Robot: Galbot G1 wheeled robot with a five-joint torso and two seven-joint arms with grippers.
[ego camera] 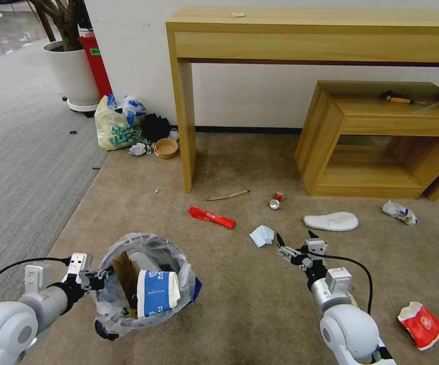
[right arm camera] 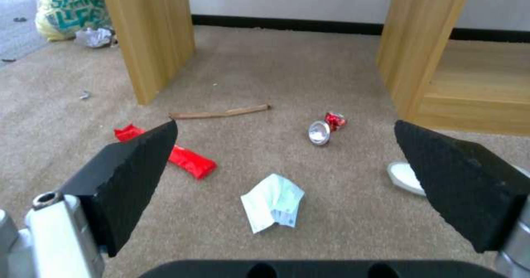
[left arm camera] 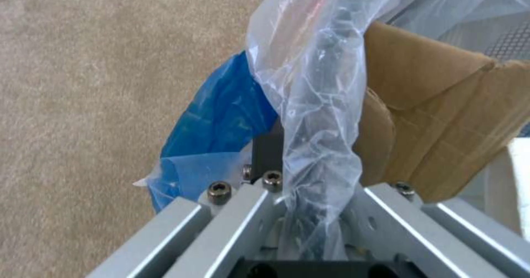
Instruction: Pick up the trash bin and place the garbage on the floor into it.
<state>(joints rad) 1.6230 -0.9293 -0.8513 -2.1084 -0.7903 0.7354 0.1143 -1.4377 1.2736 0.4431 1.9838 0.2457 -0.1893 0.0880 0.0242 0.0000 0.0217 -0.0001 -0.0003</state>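
The trash bin (ego camera: 145, 284), black with a crinkly clear liner (left arm camera: 314, 104) and a blue patch (left arm camera: 221, 116), hangs just above the floor (ego camera: 260, 309) at my lower left. My left gripper (ego camera: 95, 280) is shut on its rim. Brown cardboard (left arm camera: 430, 116) and a blue-white paper packet sit inside it. My right gripper (ego camera: 296, 242) is open and well above the carpet, just right of a tissue (right arm camera: 273, 203). More garbage lies around: a red wrapper (ego camera: 211, 217), a crushed can (ego camera: 276, 201), a white slipper (ego camera: 331, 221), crumpled plastic (ego camera: 399, 212) and a flat red-white paper packet.
A tall wooden desk (ego camera: 183, 101) and a low wooden shelf (ego camera: 326, 137) stand against the wall ahead. A thin stick (ego camera: 228, 195) lies by the desk leg. A yellowish knotted bag (ego camera: 117, 126), a paper bowl (ego camera: 166, 148) and a white planter (ego camera: 72, 71) are at the far left, beside grey carpet (ego camera: 21, 152).
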